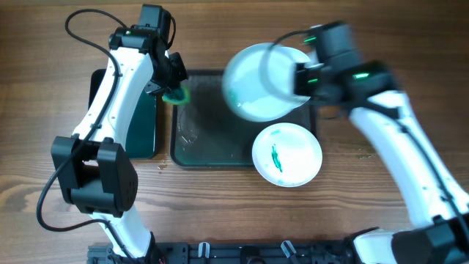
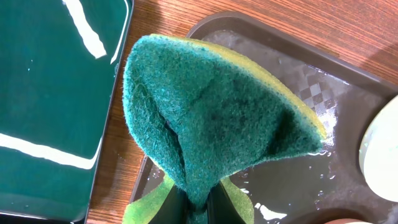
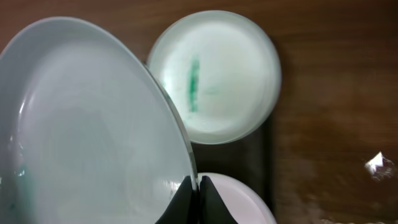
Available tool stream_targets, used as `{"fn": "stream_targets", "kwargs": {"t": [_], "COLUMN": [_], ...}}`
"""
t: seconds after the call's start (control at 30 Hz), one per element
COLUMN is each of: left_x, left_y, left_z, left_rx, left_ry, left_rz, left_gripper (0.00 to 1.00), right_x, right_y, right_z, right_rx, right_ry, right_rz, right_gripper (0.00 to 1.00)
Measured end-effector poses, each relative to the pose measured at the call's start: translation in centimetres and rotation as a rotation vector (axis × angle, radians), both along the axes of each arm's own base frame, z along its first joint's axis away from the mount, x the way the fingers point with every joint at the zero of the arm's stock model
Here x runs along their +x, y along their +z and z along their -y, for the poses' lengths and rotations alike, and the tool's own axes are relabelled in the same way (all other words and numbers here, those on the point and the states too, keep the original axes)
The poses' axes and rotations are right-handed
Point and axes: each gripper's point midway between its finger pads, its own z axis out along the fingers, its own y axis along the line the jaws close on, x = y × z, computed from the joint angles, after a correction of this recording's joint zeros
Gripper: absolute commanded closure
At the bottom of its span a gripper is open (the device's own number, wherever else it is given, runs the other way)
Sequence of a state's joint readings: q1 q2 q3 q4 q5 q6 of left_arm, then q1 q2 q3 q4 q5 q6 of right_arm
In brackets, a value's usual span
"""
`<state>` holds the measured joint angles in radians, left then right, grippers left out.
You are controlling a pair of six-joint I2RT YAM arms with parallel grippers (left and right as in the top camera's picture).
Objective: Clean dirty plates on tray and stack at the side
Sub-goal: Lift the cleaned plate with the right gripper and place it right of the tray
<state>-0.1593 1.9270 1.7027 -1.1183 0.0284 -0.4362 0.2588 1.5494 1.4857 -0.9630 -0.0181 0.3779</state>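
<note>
My right gripper point(image 1: 300, 79) point(image 3: 199, 182) is shut on the rim of a white plate point(image 1: 256, 81) point(image 3: 93, 124) and holds it tilted above the back right of the large dark tray point(image 1: 212, 139). A faint green trace shows near the plate's edge. A second plate point(image 1: 287, 154) point(image 3: 214, 74) with a green smear lies on the tray's front right corner. Part of a third white plate point(image 3: 239, 200) shows under the right gripper. My left gripper point(image 1: 174, 88) point(image 2: 199, 211) is shut on a green and yellow sponge point(image 2: 205, 112) above the tray's back left corner point(image 2: 348, 81).
A smaller dark green tray point(image 1: 143, 125) point(image 2: 43, 93) lies left of the large tray, under my left arm. The large tray's floor is wet. Brown wooden table point(image 1: 381, 220) surrounds both trays.
</note>
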Motion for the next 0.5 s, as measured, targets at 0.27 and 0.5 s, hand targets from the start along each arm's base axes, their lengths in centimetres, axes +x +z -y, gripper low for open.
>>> {"fn": "stream_targets", "kwargs": {"t": [0.27, 0.5], "left_x": [0.0, 0.0], "left_y": [0.0, 0.0], "left_z": [0.0, 0.0], "left_rx": [0.000, 0.000], "left_ry": [0.000, 0.000], "left_rz": [0.000, 0.000], "left_gripper": [0.96, 0.96], "right_x": [-0.4, -4.0], "right_y": [-3.1, -11.3], "right_z": [15.4, 22.5], "right_rx": [0.063, 0.083], "right_ry": [-0.383, -0.596], "right_rz": [-0.078, -0.128], "right_gripper": [0.96, 0.96]}}
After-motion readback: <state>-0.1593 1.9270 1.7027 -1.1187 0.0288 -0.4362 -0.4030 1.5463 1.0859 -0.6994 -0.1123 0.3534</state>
